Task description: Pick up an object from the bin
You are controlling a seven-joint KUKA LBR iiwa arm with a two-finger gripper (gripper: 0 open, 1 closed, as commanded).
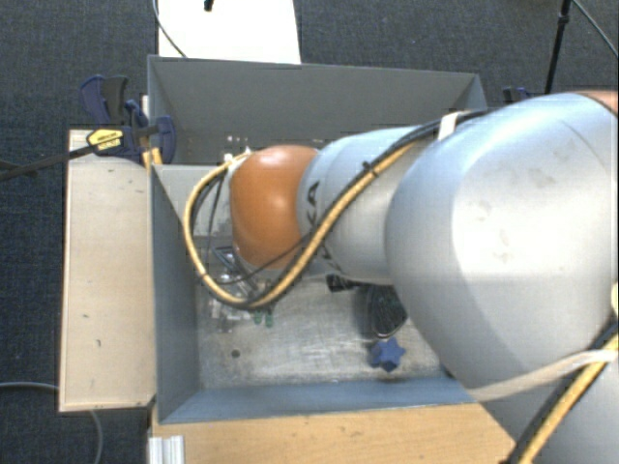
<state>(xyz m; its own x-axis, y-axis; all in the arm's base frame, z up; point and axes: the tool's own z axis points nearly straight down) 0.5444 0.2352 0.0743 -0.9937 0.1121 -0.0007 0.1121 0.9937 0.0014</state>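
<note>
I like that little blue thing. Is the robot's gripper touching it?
Apart. The camera view shows the gripper well left of the small blue object, with bare bin floor between them.

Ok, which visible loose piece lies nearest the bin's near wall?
The small blue piece, right of centre; the black thing sits farther back.

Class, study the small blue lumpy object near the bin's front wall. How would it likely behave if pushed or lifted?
The blue object looks small, so probably light. Its lumpy outline suggests skidding or tumbling, not rolling. The dark object lies just behind it, so a push might jam them together.
</note>
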